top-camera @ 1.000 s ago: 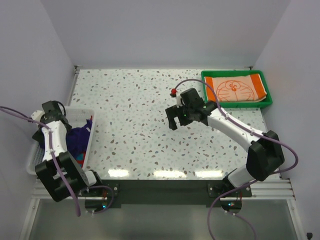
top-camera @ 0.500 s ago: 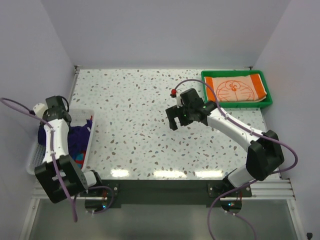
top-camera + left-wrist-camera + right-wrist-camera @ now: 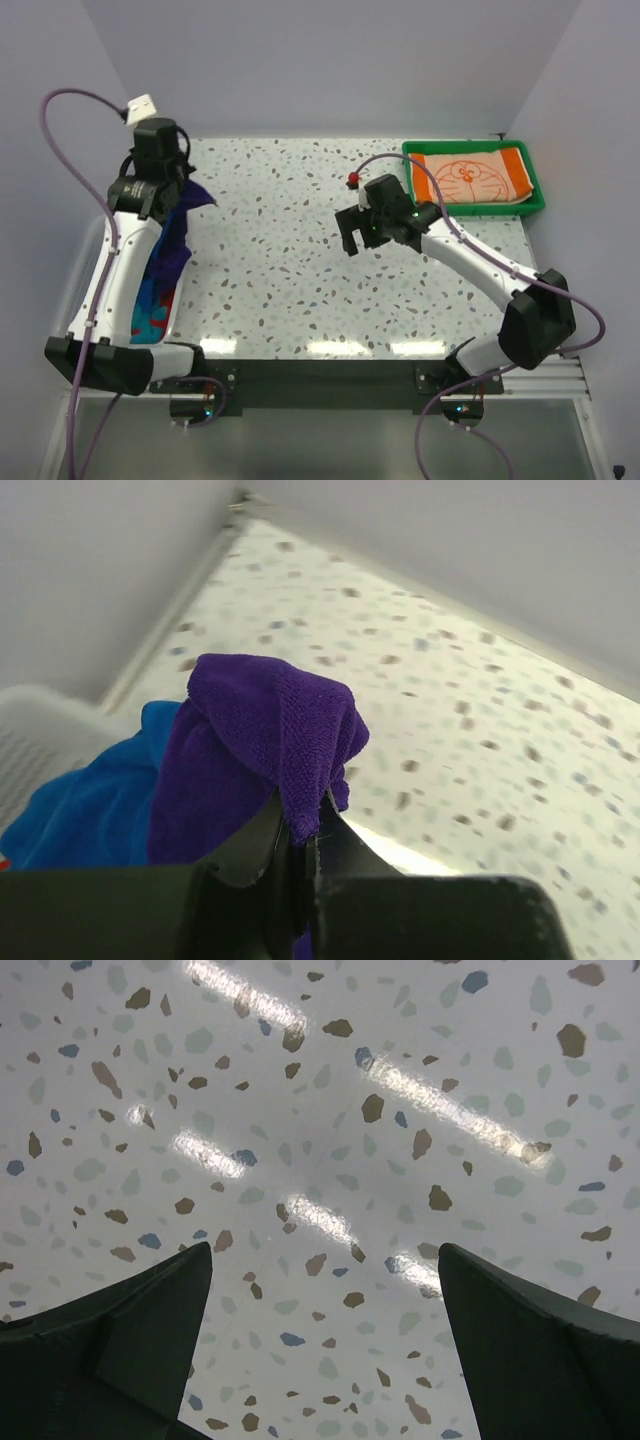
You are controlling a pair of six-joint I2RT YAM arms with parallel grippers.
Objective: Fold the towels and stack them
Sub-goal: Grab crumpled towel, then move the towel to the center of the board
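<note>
Left wrist view: left hand [image 3: 300, 832] tight on purple towel [image 3: 262, 720]; right hand [image 3: 325, 1252] wide, empty.

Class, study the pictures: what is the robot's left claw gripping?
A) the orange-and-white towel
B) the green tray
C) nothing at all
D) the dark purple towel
D: the left claw is pinched shut on a fold of the dark purple towel, which hangs from it, while the orange-and-white towel lies in the green tray.
</note>
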